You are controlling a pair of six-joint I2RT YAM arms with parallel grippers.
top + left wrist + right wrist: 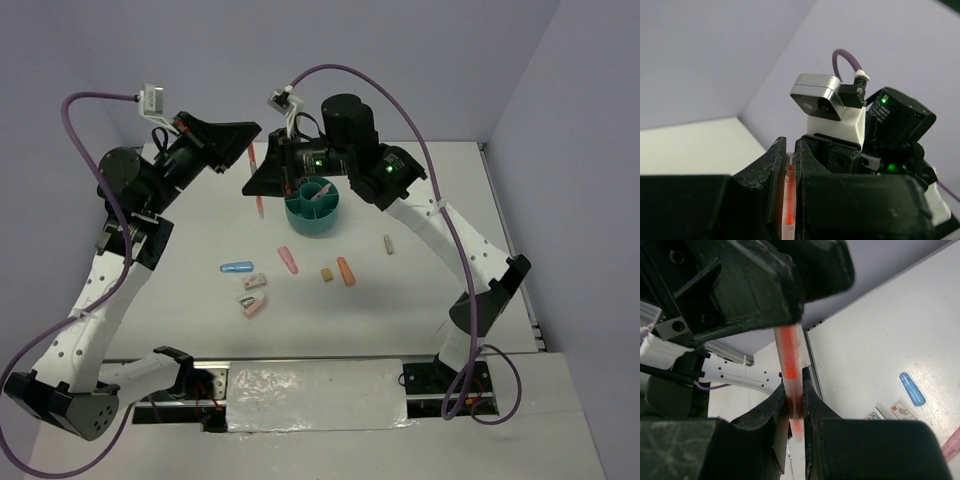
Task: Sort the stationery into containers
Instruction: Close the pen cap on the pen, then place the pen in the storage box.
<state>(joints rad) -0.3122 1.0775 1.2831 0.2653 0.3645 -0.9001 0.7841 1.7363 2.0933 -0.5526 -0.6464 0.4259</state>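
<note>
A thin pink-and-white pen (259,206) is held in the air to the left of the round teal tub (300,214), and both grippers grip it. My left gripper (250,135) is shut on its far end; the left wrist view shows the pen (788,197) between the jaws of that gripper (790,160). My right gripper (256,184) is shut on the pen (790,360) lower down, seen in its own view (796,401). Loose on the table lie a light-blue capsule (236,267), a pink capsule (288,260), an orange capsule (346,271), a tan block (326,273) and a grey block (388,244).
Pink-white little blocks (256,282) and a pink piece (254,306) lie near the blue capsule. The tub has inner dividers, and something pink shows inside it (326,189). The right wrist view shows the blue capsule (912,388) and a pink-white block (900,409) below.
</note>
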